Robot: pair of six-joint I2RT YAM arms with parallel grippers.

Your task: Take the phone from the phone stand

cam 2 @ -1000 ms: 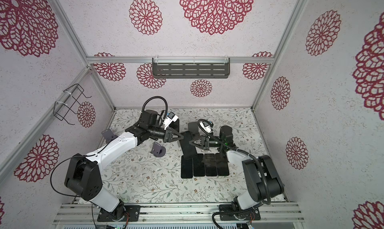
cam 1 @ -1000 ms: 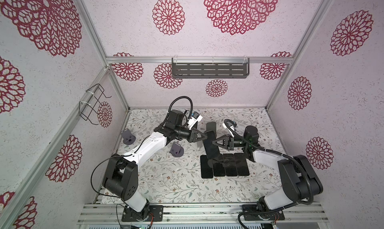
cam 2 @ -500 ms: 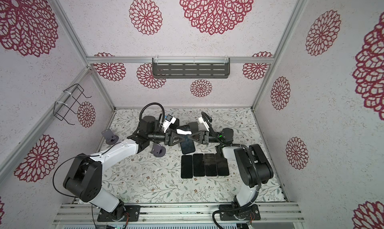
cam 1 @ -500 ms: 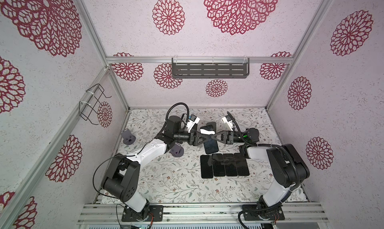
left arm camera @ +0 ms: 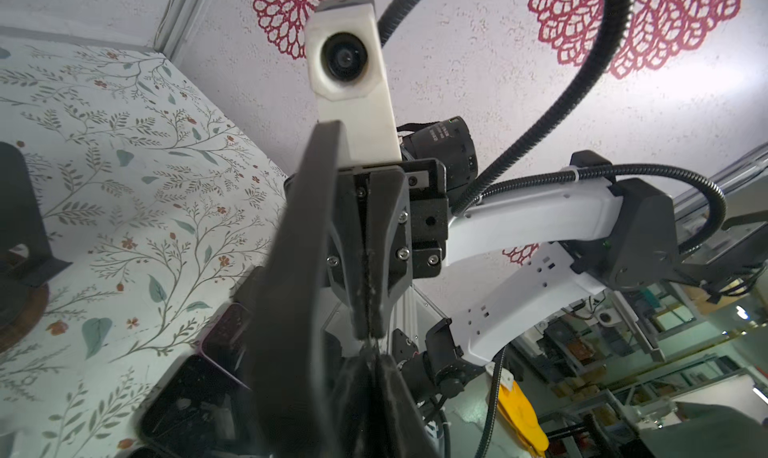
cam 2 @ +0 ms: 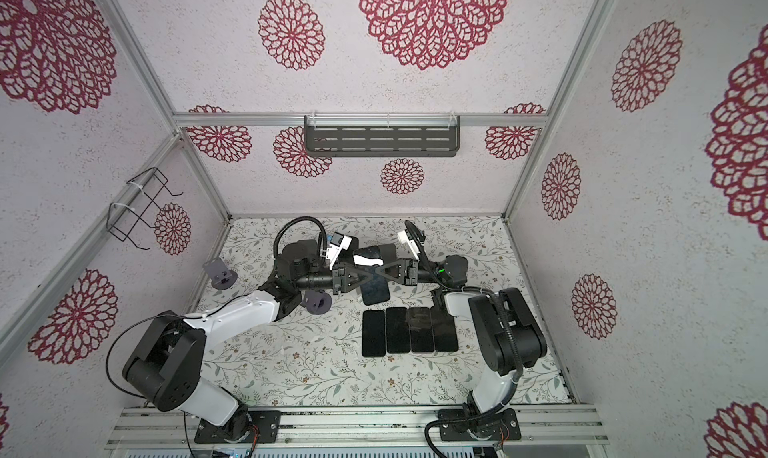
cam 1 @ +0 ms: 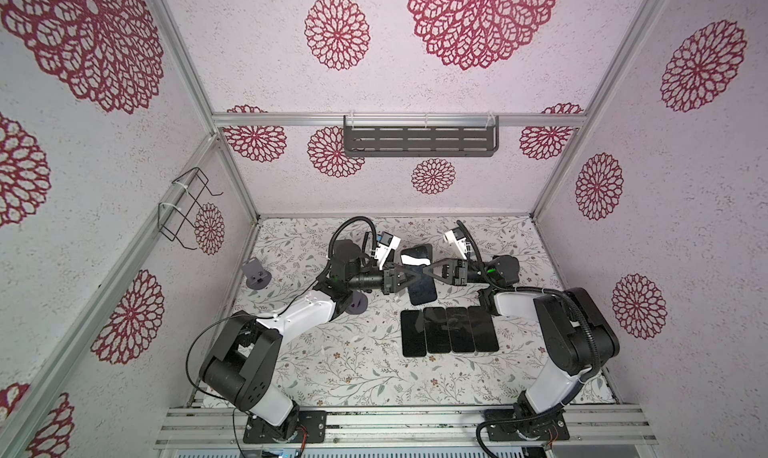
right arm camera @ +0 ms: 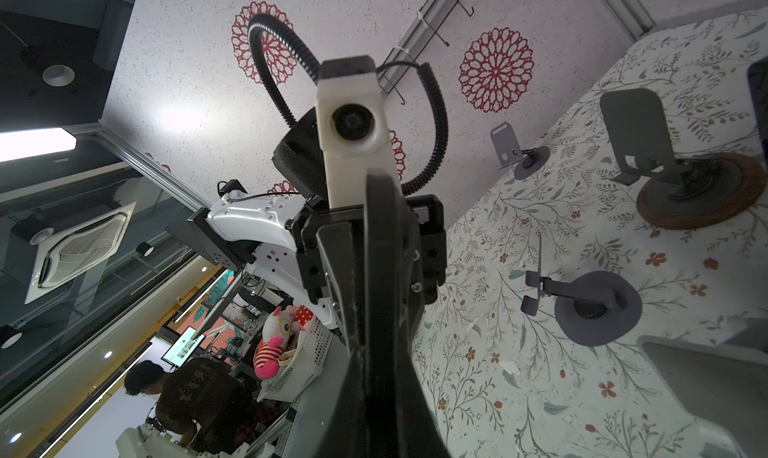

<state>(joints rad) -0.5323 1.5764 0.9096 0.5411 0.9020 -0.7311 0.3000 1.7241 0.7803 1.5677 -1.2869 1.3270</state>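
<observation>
The left pincer point(cam 1: 417, 274), closed a second ago, is now slightly open and closing again. The right pincer point(cam 1: 425, 274), a second ago lower down by the middle of the phone's right edge, now meets it tip to tip across the middle of the phone point(cam 1: 423, 291). In the left wrist view the right pincer's fingers point(left arm camera: 386, 244) sit together with only a seam between them, and the phone's edge point(left arm camera: 299, 277) is most likely pinched there. Both are nearly closed, and the right one seems to hold the phone, but I cannot tell whether the left one grips it. It is over mid-tabletop point(cam 1: 332, 364), under the two tips, just behind the row of four flat phones point(cam 1: 449, 331). The stand on a wooden base point(right arm camera: 633, 127) is bare, so the lift-off looks done, but the hold looks unsettled
</observation>
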